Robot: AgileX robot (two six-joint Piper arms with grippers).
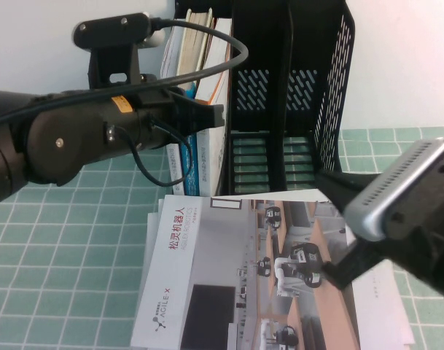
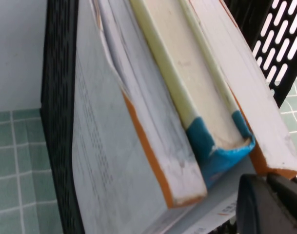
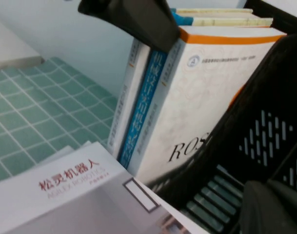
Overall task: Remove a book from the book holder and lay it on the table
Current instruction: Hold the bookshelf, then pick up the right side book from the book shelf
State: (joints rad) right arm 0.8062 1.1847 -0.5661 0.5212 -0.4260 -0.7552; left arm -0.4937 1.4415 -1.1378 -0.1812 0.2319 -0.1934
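Note:
The black book holder [image 1: 294, 87] stands at the back of the table, with several upright books [image 1: 196, 44] in its leftmost slot. In the right wrist view they are a white book with an orange top edge [image 3: 207, 107], a blue-spined book [image 3: 141, 107] and a thin white one [image 3: 125, 97]. My left gripper [image 1: 203, 115] is up against the tops of these books; in the left wrist view it [image 2: 270, 204] is shut, nothing visible between the fingers, beside the orange-edged book [image 2: 275, 156]. My right gripper [image 3: 272, 207] is shut, hovering well above the table in front of the holder's empty slots.
An AgileX booklet [image 1: 236, 277] lies flat on the green tiled table [image 1: 61, 240] in front of the holder, with more sheets under it. My right arm and its wrist camera [image 1: 404, 189] hang over the booklet's right side. The holder's two right slots [image 1: 280, 157] hold nothing.

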